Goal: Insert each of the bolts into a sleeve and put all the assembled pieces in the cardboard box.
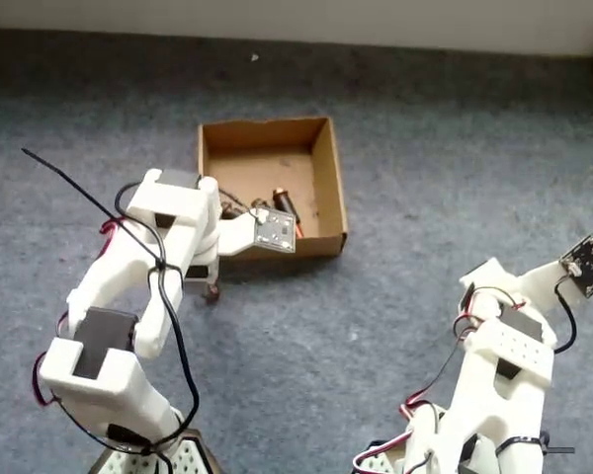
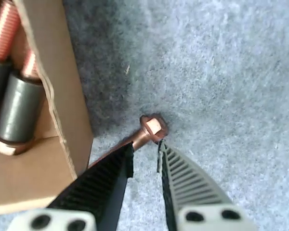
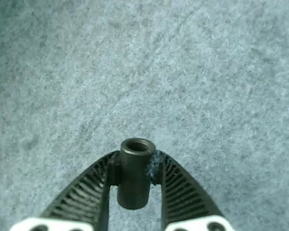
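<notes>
Left hand (image 2: 145, 151) held slightly open, copper bolt (image 2: 151, 127) laid just at its fingertips beside the cardboard box (image 2: 62, 96) wall, dark sleeve (image 3: 134, 185) gripped upright by the closed right hand (image 3: 136, 162)

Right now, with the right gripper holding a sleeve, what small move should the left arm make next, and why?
Probably shift the left gripper sideways until the bolt sits between its open fingers, ready to close. The bolt lies on the carpet beside the cardboard box, its shaft under one finger, while the right gripper holds a sleeve waiting for it.
</notes>
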### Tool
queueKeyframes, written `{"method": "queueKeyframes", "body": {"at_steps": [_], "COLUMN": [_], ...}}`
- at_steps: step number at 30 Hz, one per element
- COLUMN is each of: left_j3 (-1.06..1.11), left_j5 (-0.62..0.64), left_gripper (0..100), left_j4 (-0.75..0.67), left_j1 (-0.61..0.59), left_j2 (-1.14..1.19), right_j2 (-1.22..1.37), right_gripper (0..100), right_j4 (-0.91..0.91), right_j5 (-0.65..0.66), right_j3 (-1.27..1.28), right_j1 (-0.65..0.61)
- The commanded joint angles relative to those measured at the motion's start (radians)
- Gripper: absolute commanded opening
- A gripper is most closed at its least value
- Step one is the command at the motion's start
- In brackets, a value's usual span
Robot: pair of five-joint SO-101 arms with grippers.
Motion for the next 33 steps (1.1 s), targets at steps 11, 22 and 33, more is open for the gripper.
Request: {"method": "queueKeyframes", "body": {"at_steps": [11, 22, 33], "left_j3": [-0.062, -0.031, -0.071], "left_j5": [-0.201, 0.032, 0.614], "left_gripper": [12, 11, 1], "left_j4": [-0.011, -0.008, -0.011], "left_j1": [0.008, 0.122, 0.317], "left_j2": [0.093, 0.091, 0.079], "right_j2": [-0.038, -0.038, -0.038], "right_gripper": [0.7, 0.7, 0.7], "right_j4": [-0.022, -0.022, -0.022], "right_j5": [-0.005, -0.005, -0.005], "right_j3": [-0.012, -0.012, -0.012], "right_j1": [-0.008, -0.010, -0.010]}}
